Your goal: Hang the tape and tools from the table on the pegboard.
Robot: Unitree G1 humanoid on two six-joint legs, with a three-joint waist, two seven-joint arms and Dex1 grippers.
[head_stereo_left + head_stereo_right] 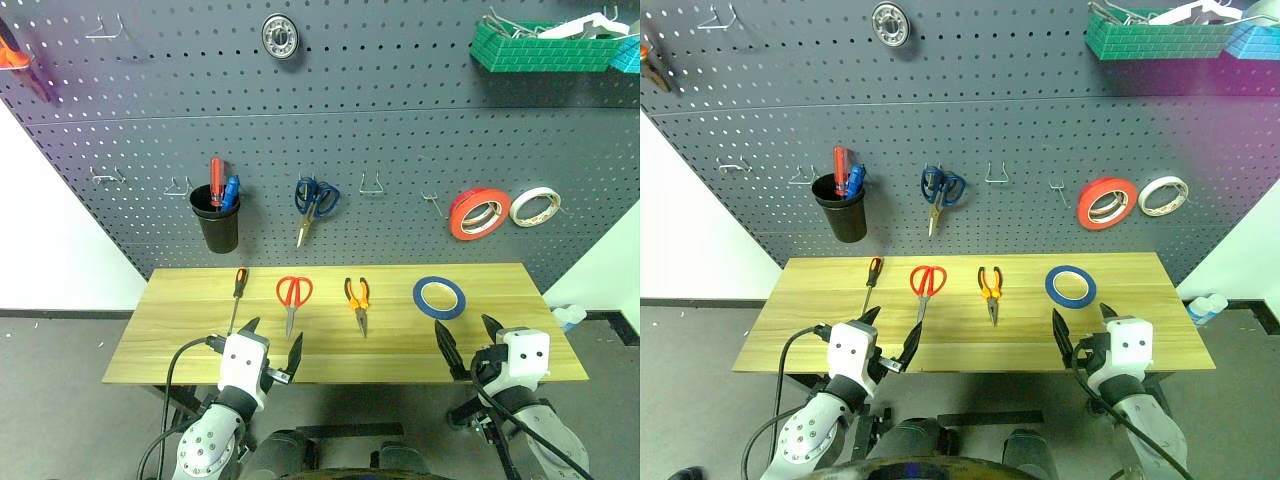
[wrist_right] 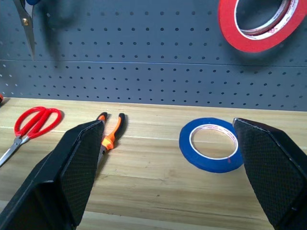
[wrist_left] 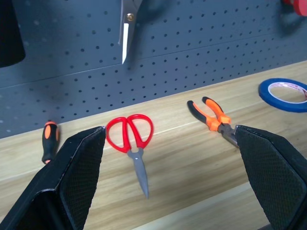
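On the light wood table four things lie in a row, left to right: a screwdriver with an orange-and-black handle, red-handled scissors, orange-and-black pliers and a blue roll of tape. Behind the table rises the dark grey pegboard. My left gripper hovers open over the table's near edge, in front of the scissors. Equally open and holding nothing, my right gripper hangs at the near edge just in front of the tape.
On the pegboard hang a black cup with screwdrivers, blue-handled scissors, a red-orange roll, a white roll and a green basket. Bare hooks stick out between them.
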